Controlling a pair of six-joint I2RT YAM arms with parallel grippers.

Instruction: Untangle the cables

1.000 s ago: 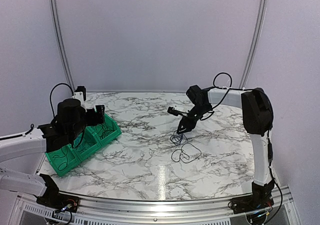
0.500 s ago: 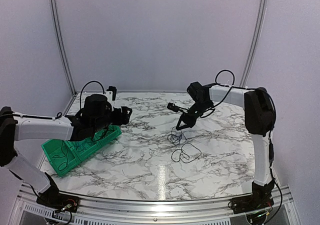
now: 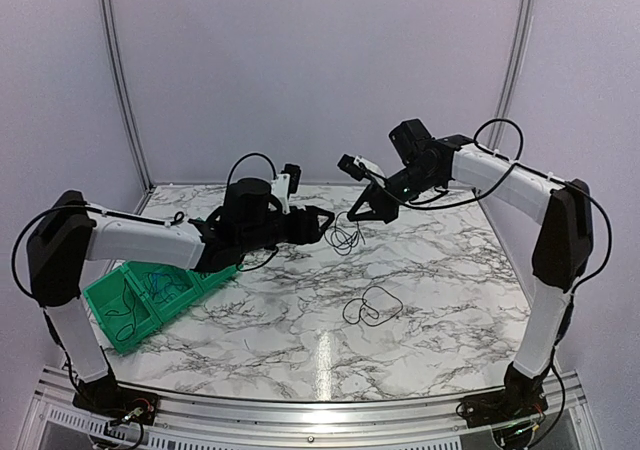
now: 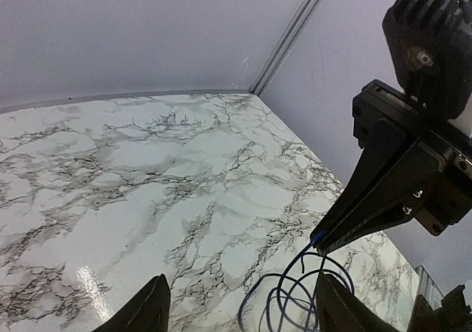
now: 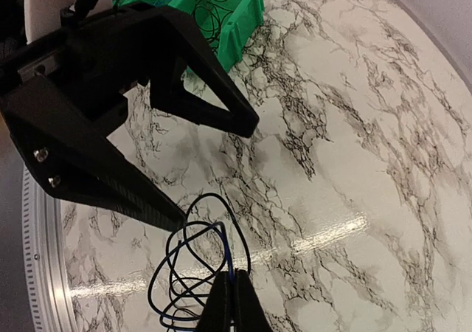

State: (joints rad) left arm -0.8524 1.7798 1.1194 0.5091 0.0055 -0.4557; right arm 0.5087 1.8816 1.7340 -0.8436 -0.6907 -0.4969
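The right pincer point(image 3: 353, 214) is clamped shut on the cables point(image 5: 193, 271), a thin blue-and-black bunch of loops that dangles straight below its tips, off the table point(image 3: 450, 300). The left pincer point(image 4: 243, 311) stands apart, facing the right one. The loops hang just ahead of its gap, and I cannot tell whether they touch either finger. The main risk is a blind bite: if the left pincer shuts on several strands at once, pulling away would likely tighten the snarl instead of freeing one wire. A hard tug could also slip the thin wires out of the right pinch, and they would land near the loose loop point(image 3: 370, 305) lying well below. The two sets of tips are close, so a small misjudged advance could knock them together.
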